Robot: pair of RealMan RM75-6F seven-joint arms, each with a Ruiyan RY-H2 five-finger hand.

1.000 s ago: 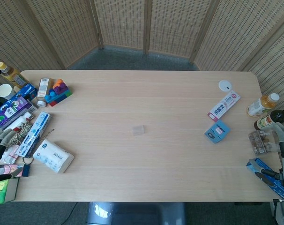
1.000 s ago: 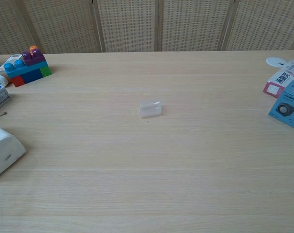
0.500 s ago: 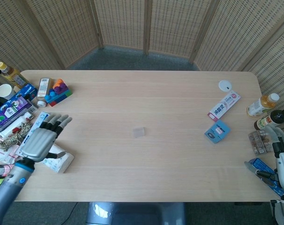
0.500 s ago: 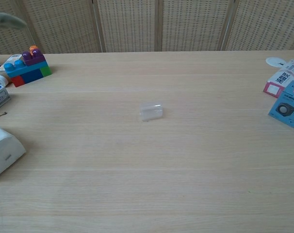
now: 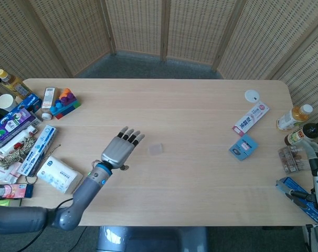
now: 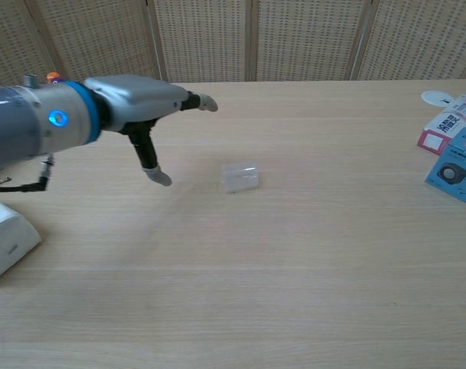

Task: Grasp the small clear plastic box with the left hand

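Left hand (image 5: pixel 118 149) has swung in from the left-edge clutter to frame centre within the last half second, empty with fingers spread, now just left of the small clear plastic box (image 5: pixel 155 149), not touching; reach nearly done, closing remains. Box unmoved mid-table. Labels too small to read. Right hand (image 5: pixel 317 167) at right edge, state unclear
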